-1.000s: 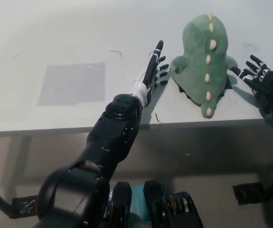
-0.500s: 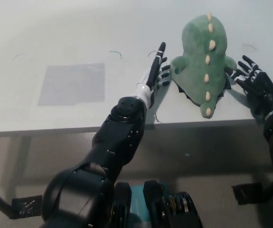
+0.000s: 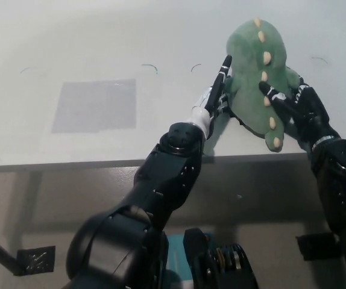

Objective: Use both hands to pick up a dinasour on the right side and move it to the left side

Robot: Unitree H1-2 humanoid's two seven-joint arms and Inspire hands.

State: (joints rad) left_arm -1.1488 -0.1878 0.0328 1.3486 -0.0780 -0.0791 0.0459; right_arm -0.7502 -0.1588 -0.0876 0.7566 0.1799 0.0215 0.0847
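Observation:
A green plush dinosaur (image 3: 254, 72) with cream back spikes lies on the right part of the white table (image 3: 161, 36), its tail near the front edge. My left hand (image 3: 216, 96) is stretched flat against the dinosaur's left flank. From the other side, my right hand (image 3: 296, 105) lays its spread fingers over the right flank and back. The toy is pinched between the two hands and tilted, tail pointing lower right. Whether it rests on the table or is just off it cannot be told.
A grey square patch (image 3: 94, 105) marks the table's left half. The table's front edge (image 3: 100, 164) runs just below the hands, with floor beneath. A few thin dark marks dot the tabletop.
Both hands have closed in from either side onto the dinosaur. The right hand moved left onto its flank, the left pressed in, and the toy has turned a little.

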